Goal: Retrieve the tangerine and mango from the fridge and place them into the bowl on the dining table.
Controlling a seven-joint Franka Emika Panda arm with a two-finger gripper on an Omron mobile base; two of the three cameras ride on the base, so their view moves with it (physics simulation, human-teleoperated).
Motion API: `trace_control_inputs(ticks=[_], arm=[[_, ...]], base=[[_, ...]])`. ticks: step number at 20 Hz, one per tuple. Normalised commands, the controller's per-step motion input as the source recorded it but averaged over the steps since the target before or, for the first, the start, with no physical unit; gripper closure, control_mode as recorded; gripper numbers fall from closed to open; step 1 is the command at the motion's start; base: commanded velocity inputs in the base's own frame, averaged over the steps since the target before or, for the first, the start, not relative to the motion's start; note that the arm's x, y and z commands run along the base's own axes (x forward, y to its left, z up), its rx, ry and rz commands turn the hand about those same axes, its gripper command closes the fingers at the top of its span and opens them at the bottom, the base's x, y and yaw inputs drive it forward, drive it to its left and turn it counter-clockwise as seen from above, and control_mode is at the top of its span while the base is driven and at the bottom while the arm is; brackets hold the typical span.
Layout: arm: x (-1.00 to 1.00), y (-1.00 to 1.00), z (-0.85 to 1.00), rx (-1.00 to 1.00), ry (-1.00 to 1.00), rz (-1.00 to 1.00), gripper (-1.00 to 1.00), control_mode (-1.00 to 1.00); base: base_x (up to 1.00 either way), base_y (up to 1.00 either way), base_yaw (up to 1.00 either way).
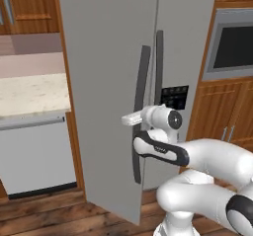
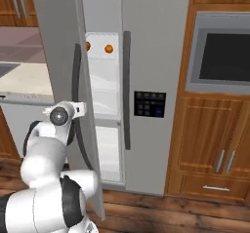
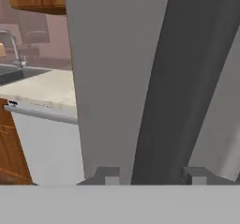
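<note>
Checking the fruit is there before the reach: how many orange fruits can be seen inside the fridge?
2. Both sit on the upper shelf seen through the door gap: one fruit at the door's edge, partly hidden, the other fruit to its right. More may be hidden behind the door.

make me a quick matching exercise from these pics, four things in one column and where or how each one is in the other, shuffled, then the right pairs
Things:
1. left fridge door
2. orange fruits
3. gripper
4. wall oven

Places or states:
A. set in the wooden cabinets right of the fridge
B. on a shelf inside the fridge
C. swung partly open
D. fingers on either side of the dark door handle

Pairs: 1-C, 2-B, 3-D, 4-A
</note>
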Motion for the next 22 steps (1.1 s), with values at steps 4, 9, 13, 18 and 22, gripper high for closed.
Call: trace_control_inputs(ticks=[4, 9, 13, 18, 22], arm=[[-0.61, 1.0, 0.55, -0.2, 0.22, 0.33, 1.0, -1.0], [-0.64, 1.0, 0.43, -0.22, 0.18, 0.33, 1.0, -1.0], [-0.65, 1.0, 0.15, -0.22, 0.02, 0.28, 1.0, -1.0], [-0.7, 1.0, 0.2, -0.2, 0.0, 0.28, 1.0, -1.0], [-0.74, 1.0, 0.22, -0.17, 0.0, 0.3, 1.0, -1.0]], base=[[0.0, 0.0, 0.0], [0.0, 0.0, 0.0], [0.0, 0.0, 0.0], [0.0, 0.0, 0.0], [0.0, 0.0, 0.0]])
